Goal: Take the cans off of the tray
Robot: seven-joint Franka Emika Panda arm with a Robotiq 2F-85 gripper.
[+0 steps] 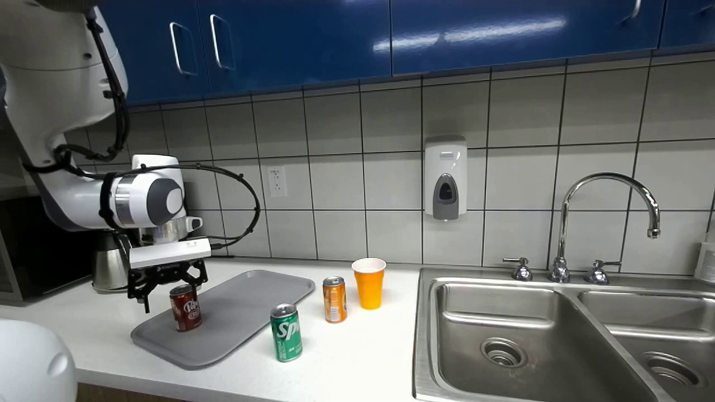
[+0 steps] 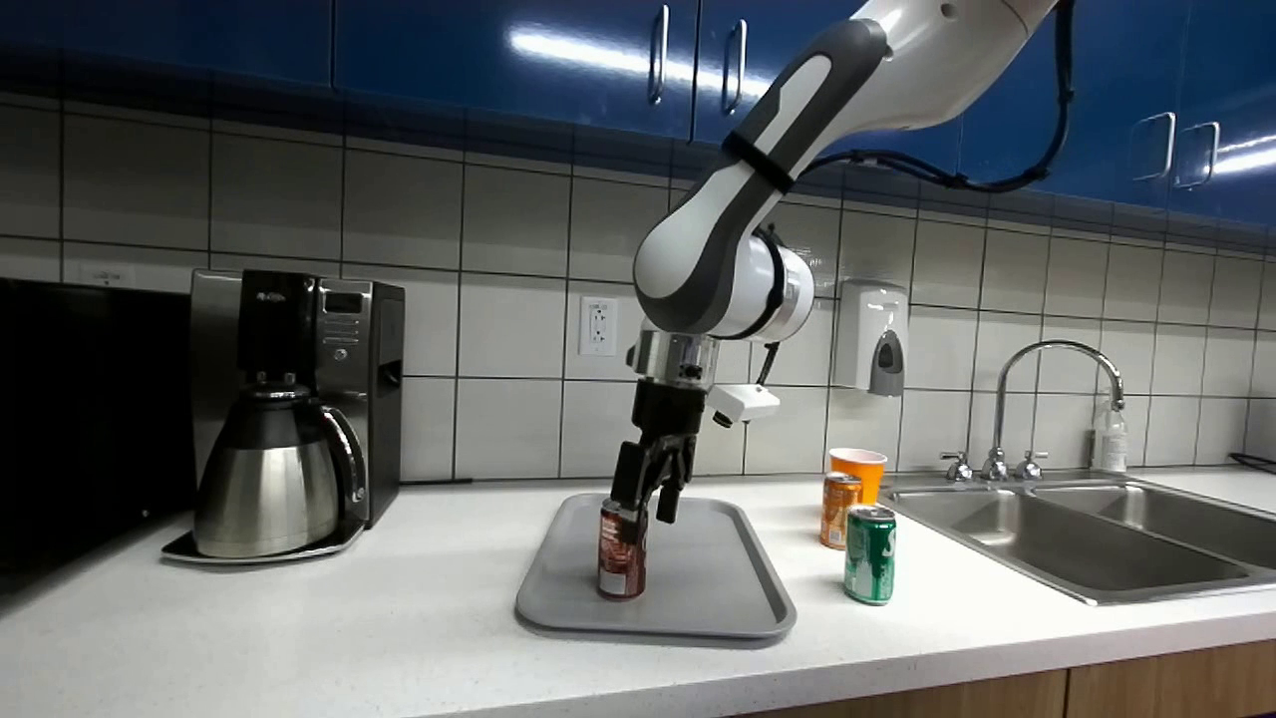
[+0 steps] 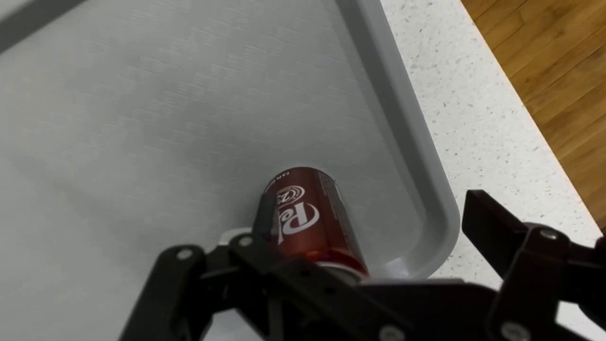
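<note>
wrist view: the gripper (image 3: 371, 215) stands with its fingers (image 3: 490, 225) spread wide and holds nothing, and the dark red can (image 3: 315, 213) stands upright on the tray (image 3: 189, 118), close by one finger and well apart from the other, which shows out past the tray's rounded corner. from where i stand, i can't rightly tell whether the near finger touches the can. in both exterior views it is the only can on the tray; the green can (image 1: 287, 335) and the orange can (image 1: 334, 301) stand on the surface (image 1: 357, 363) beyond the tray's edge, the orange one just beside the cup (image 1: 369, 285).

i take the step in hand to be lining up for this last pick. to do it well, i'd slide the gripper across until the can sits midway between the fingers, see that they will meet the can's body rather than its top edge, and only then squeeze, gently, since a push from one side could tip it. then lift straight up over the low rim.

in an exterior view the arm (image 2: 733, 214) reaches down from above, then bends so that the gripper points nearly straight down at the can.
</note>
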